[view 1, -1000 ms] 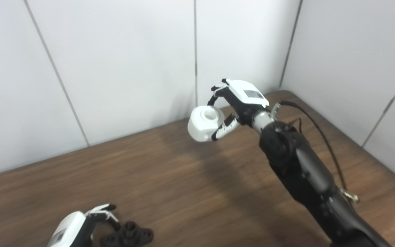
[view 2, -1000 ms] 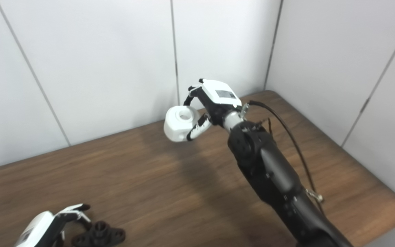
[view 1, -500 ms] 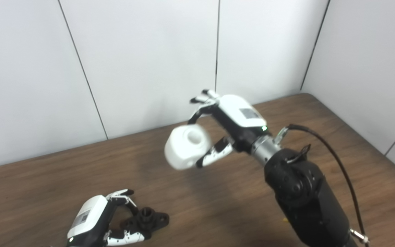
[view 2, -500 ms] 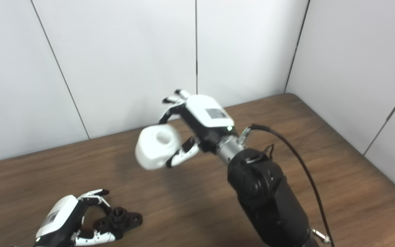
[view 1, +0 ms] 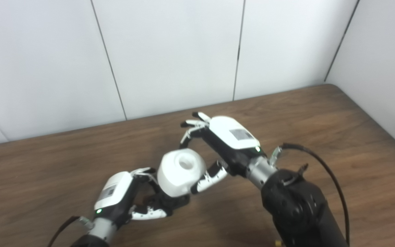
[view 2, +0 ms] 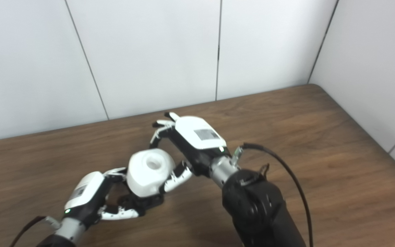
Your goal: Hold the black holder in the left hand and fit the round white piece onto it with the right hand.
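Observation:
My right hand (view 1: 218, 147) is shut on the round white piece (view 1: 181, 171), a chunky cylinder with a hole in its top face. It holds the piece in the air directly over the black holder (view 1: 170, 203). Most of the holder is hidden behind the white piece; only dark edges show beneath it. My left hand (view 1: 122, 197) is wrapped around the holder low over the wooden table (view 1: 321, 137), fingers curled on it. The same scene shows the white piece (view 2: 148, 172) and left hand (view 2: 91, 199) in the right eye view.
White wall panels close off the back and the right side of the table. A black cable (view 1: 324, 171) loops off my right forearm. The table's right rear corner lies at the upper right.
The camera has tilted down and leftward. My right hand has brought the white piece down and left until it sits over the holder. My left hand has stayed on the holder and kept it in about the same place.

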Motion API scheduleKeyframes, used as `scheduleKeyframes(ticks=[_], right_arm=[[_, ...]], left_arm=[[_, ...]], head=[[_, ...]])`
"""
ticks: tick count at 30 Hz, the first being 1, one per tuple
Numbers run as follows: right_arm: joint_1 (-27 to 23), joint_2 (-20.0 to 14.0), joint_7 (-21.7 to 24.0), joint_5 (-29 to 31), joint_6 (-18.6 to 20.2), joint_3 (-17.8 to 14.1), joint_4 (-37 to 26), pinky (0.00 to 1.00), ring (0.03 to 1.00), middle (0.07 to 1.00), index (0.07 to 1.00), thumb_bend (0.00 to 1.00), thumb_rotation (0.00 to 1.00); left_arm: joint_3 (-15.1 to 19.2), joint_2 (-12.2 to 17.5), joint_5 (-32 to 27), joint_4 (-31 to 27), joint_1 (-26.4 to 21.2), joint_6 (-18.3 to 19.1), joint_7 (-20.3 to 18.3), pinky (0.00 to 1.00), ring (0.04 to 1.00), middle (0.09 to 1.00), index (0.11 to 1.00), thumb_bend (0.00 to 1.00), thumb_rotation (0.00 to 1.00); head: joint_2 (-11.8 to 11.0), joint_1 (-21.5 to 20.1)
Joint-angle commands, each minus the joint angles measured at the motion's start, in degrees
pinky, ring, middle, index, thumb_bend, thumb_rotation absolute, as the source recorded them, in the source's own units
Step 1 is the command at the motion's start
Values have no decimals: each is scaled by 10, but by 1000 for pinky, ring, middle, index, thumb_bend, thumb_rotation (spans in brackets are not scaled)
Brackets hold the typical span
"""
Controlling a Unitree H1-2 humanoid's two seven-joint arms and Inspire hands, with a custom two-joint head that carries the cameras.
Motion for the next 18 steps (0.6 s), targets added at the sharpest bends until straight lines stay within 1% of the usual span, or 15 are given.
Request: scheduleKeyframes(ticks=[1,4,8,10,14,16,18], right_arm=[[-10,13,-13,-15,-22,3,-7,889,984,892,480,512,146],[2,24,-19,-32,-36,11,-4,917,999,902,480,512,145],[18,35,-28,-75,-68,23,-6,877,1000,903,480,513,145],[26,43,-28,-93,-79,26,-9,878,1000,906,480,513,144],[41,66,-31,-149,-103,27,-14,882,1000,893,481,515,141],[46,78,-30,-178,-116,25,-16,891,1000,887,481,517,138],[49,88,-26,-200,-127,22,-19,878,1000,887,482,518,135]], left_arm=[[-6,0,7,2,2,9,-4,882,887,855,482,516,42],[-6,-2,9,4,4,7,0,872,884,852,481,516,42],[-7,-4,9,6,6,7,2,872,886,853,481,516,42],[-7,-6,8,6,7,8,2,870,885,855,482,516,42],[-7,-9,7,6,10,5,6,882,886,856,482,515,42],[-8,-10,11,6,11,5,6,853,876,851,481,516,42],[-8,-10,11,5,12,6,6,849,874,850,481,516,42]], head=[[0,-1],[-4,-3],[-8,0],[-12,2],[-14,3],[-15,2],[-16,0]])
